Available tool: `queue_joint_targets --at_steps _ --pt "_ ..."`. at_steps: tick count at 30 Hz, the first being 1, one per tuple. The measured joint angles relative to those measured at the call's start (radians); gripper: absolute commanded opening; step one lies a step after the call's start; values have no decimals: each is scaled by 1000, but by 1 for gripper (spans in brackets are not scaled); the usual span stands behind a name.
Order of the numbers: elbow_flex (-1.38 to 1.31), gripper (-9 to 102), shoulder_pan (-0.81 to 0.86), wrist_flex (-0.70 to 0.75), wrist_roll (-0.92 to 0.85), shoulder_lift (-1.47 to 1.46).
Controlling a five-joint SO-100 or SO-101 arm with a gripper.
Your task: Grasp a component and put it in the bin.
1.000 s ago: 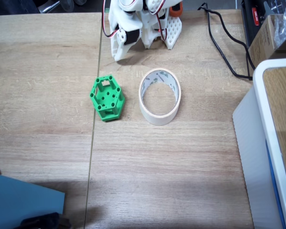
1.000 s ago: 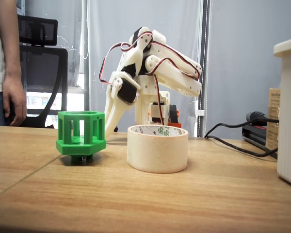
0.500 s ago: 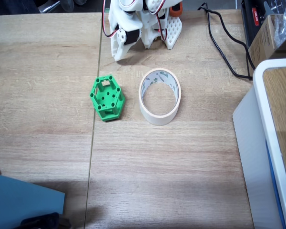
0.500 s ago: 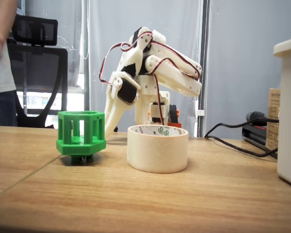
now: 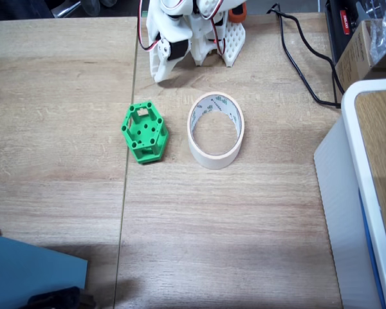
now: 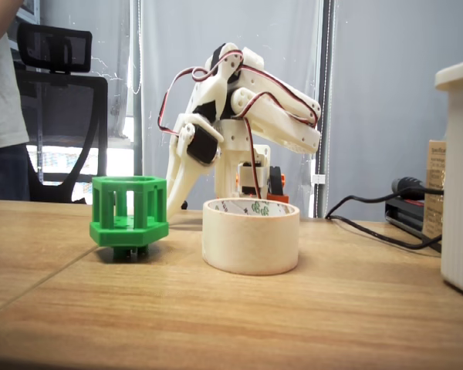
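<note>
light: bright, even | shadows: soft, faint | focus: sharp | backlit window glare

One fixed view looks straight down on the worktop [image 5: 244, 219], with the arm base [image 5: 196, 29] at the top edge. The other sits low at worktop [image 6: 231, 324] level, close in, facing the arm [image 6: 239, 116]. Both share the component [image 5: 145, 132] [image 6: 130, 213] and bin [image 5: 216, 130] [image 6: 251, 235]; the box edge [image 6: 459, 177] is probably shared too.

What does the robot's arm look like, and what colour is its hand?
The arm is white printed plastic with blocky segments and black motors at the joints. Thin red, black and white wires loop along it. There is an orange part near its base. The hand is white too, ending in a long tapered finger.
</note>
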Motion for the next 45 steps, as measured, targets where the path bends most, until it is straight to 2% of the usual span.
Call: queue_joint_targets --at_steps 9,26,36,45 --pt "-32 0 0 2 0 0" --pt "-503 0 2 20 -9 -31" --pt "-767 1 -103 21 -9 -416" --pt "-927 8 -149 21 -9 -739"
